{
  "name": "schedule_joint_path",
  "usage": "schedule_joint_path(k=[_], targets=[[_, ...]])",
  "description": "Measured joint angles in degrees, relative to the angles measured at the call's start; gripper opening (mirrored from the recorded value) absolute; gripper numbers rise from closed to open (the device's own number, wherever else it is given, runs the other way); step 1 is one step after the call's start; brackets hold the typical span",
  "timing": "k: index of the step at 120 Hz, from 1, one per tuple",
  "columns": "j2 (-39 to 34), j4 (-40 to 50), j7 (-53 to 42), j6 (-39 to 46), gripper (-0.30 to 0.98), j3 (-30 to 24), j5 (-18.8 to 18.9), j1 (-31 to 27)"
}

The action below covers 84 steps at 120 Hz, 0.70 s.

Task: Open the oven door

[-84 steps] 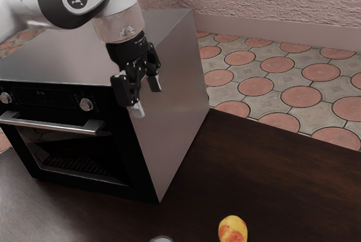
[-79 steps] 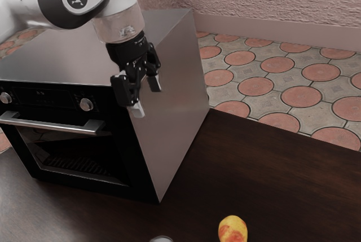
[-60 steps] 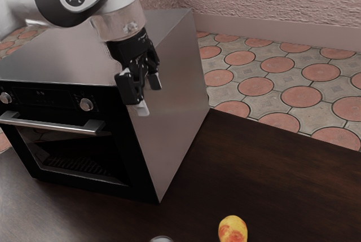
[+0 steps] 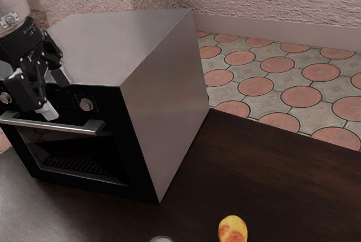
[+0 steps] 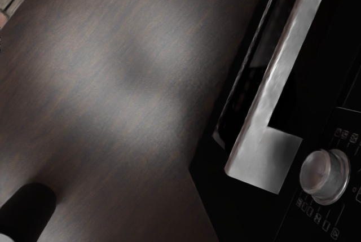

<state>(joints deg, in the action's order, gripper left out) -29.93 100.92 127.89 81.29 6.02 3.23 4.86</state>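
1. Exterior view: The oven [image 4: 163,106] stands on the dark counter [image 4: 271,163], its door [image 4: 128,174] shut against the front and its metal handle [image 4: 56,124] running across the upper part. Bare side panel drops to the counter, which stretches broadly toward the exterior view's right and ends at a straight far edge above the tiled floor [image 4: 282,87]. A yellow-and-red fruit [image 4: 232,229] lies near the lower edge of this view, well apart from the oven; beside it is part of a small round metallic thing [image 4: 161,238], too cut off for me to name.

2. Exterior view, at upper left: My tool [image 4: 54,93] tilts down in front of the control panel [image 4: 42,96], its fingers spread with a gap between them. The lower fingertip appears just above the handle; I cannot tell how deep the space between them is.

3. Wrist view: My hand's camera looks down past the oven front, giving a close look at the handle's squared end bracket [image 5: 268,160] and, beside it, a round knob [image 5: 325,176] with printed symbols [image 5: 352,137] around it. Counter spreads from the oven's front out to an edge, with floor tiles beyond.
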Motion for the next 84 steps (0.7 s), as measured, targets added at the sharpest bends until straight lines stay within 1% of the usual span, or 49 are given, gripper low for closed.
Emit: schedule_joint_path(k=[4, 8, 14, 23, 36, 52, 73, 84], targets=[[-4.02, 4.45, -0.04, 1.53, 0.69, -0.66, 1.31, -0.23], [-6.51, 7.09, -0.19, 2.96, 0.69, -1.0, 2.37, -0.38], [-8.96, 11.17, -0.59, 5.5, 0.69, -1.09, 3.51, -0.64], [-10.84, 15.26, -2.0, 9.45, 0.69, -0.88, 4.52, -3.05], [-11.31, 16.74, -5.55, 13.16, 0.69, -0.78, 5.21, -7.06], [-11.88, 19.56, -9.89, 15.7, 0.69, -0.74, 5.44, -11.51], [-11.7, 20.06, -14.78, 17.31, 0.69, -0.74, 5.21, -14.73], [-11.23, 20.07, -16.97, 17.78, 0.69, -0.77, 5.07, -15.48]])
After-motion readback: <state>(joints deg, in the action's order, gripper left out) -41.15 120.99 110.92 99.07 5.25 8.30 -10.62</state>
